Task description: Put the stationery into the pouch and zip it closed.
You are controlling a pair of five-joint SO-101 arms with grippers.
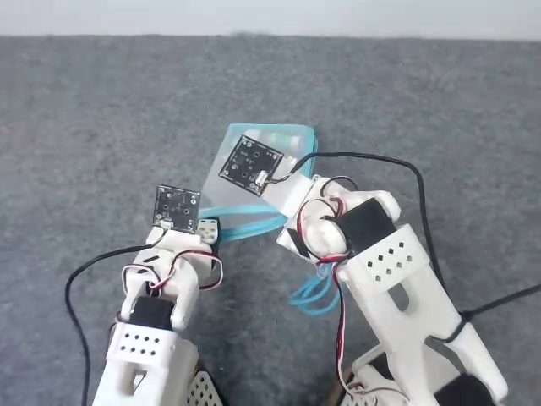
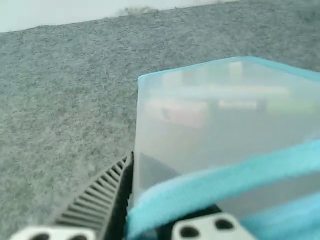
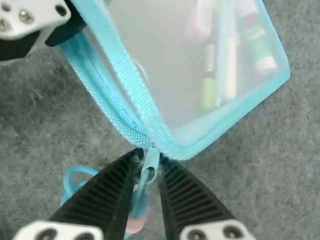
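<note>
Right end effector pinched narrow on the one small, slippery zipper pull, best hold for zipping; left end effector clamped on the one pouch, light, limp, held between them over the tabletop; stationery inside, roughly four pieces, count unsure.

Pouch partly covered, contents blurred
From above, the right arm's wrist hid part of the pouch; the stationery inside showed as soft streaks through the cloudy wall, cut by the picture's edge, and the blue cord ran under the arm.
</note>
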